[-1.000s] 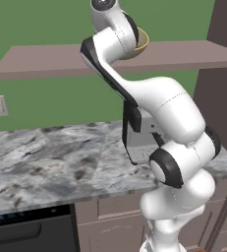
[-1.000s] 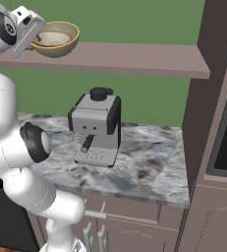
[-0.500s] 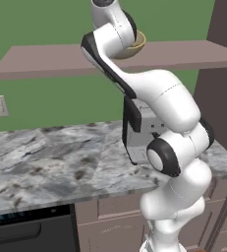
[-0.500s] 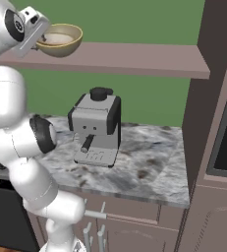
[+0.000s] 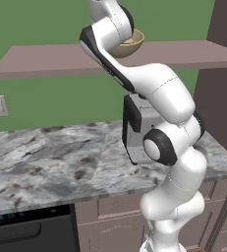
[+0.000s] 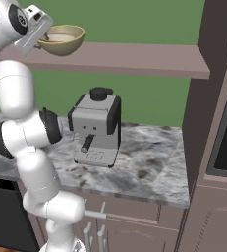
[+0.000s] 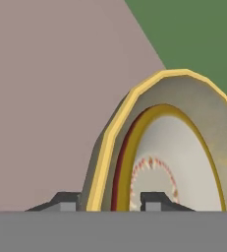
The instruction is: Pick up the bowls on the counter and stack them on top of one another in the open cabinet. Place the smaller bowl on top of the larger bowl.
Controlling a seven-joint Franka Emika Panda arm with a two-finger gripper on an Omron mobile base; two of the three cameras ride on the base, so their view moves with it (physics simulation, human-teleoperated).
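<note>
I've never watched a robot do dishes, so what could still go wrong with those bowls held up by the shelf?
The gripper pinches the rims of both bowls together, with the smaller bowl inside, but a tilt might still slide it out. The larger bowl hangs at the front edge of the open cabinet; released there, it could tip off onto the counter or coffee machine.

At the top of the right base view, the larger bowl is yellow-tan with an olive-gold rim. The smaller bowl is cream with an orange-brown rim and red flecks. The open cabinet is mauve-brown, the counter grey-white marble with dark veins, the coffee machine grey and black, the wall green.
</note>
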